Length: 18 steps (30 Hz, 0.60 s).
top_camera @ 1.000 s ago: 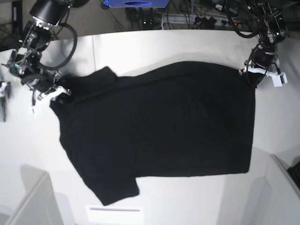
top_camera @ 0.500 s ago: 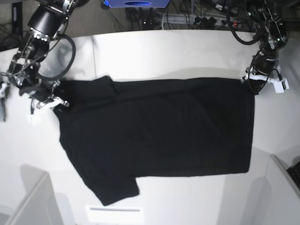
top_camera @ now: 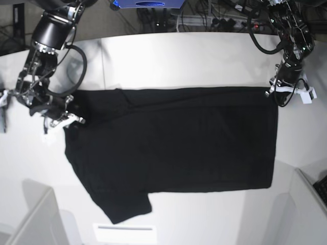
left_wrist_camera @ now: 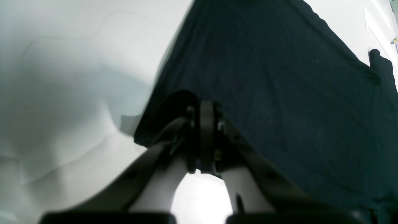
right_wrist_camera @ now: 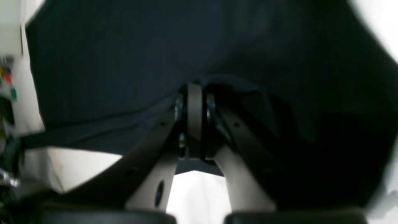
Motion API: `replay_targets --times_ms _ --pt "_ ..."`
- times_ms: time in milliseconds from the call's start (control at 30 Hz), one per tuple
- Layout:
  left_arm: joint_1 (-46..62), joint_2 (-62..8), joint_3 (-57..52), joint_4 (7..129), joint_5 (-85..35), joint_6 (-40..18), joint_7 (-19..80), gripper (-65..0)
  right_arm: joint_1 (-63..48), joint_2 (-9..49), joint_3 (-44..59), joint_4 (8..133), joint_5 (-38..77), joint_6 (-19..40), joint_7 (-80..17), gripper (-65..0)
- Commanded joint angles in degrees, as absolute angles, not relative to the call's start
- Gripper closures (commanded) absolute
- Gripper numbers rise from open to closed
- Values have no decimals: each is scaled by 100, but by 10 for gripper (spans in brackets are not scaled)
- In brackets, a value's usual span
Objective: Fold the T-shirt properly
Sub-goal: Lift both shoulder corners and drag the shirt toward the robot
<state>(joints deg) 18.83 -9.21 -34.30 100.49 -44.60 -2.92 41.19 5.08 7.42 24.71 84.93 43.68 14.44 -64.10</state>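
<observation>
Left wrist view
- shirt edge: the T-shirt (left_wrist_camera: pixel 267 81) runs from top centre down to the right; its left edge slants from the top toward the pincer, cloth corner bunched at the tips.
- open room: bare white tabletop (left_wrist_camera: pixel 68 93) fills the whole left side, soft shadows on it.
- left pincer (left_wrist_camera: pixel 203 118): jaws pressed together, clamped on the shirt's corner; both fingers angle up from the bottom of the frame.

Right wrist view
- shirt edge: black cloth (right_wrist_camera: pixel 124 56) fills nearly all of the frame; a hem edge runs low on the left, white tabletop (right_wrist_camera: pixel 80 165) below it.
- open room: small, only strips of white at lower left and upper right.
- right pincer (right_wrist_camera: pixel 194 102): jaws closed tight, a fold of the shirt pinched at the tips; picture blurred.

Base view
- shirt place: T-shirt (top_camera: pixel 173 148) lies spread flat in the middle of the tabletop (top_camera: pixel 168 56), plain black side up, one sleeve pointing to the lower left.
- edges: top edge stretched nearly straight between the two pincers; right hem straight; bottom edge straight up to the sleeve.
- open room: wide white band behind the shirt, narrower strips at both sides and in front.
- left pincer (top_camera: pixel 280 96): at the shirt's top right corner, arm reaching down from the top right, wrist bent down.
- right pincer (top_camera: pixel 69 118): at the shirt's top left corner, arm coming down from the top left, elbow bent, wrist low over the tabletop.
</observation>
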Motion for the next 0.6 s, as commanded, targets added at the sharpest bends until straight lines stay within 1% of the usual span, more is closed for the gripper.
replay_targets --times_ms 0,67,133,467,567 --pt "1789 -1007 -3451 10149 -4514 -303 4004 0 681 831 2519 8585 4497 1367 -6299 0" --pt "1771 -1007 -3451 10141 -4514 -295 4004 0 752 831 2492 8585 4497 1165 -6299 0" --pt "1763 -1015 -3451 10141 -4514 -295 4004 0 769 831 2484 8585 4497 1086 -6299 0" --pt "1587 -1015 -3451 10009 -4514 -295 4004 0 910 840 2475 8303 4488 1059 -6290 0" --pt "1508 -1015 -3451 9982 -4514 -295 4004 0 910 831 2475 8295 4321 1059 -6290 0"
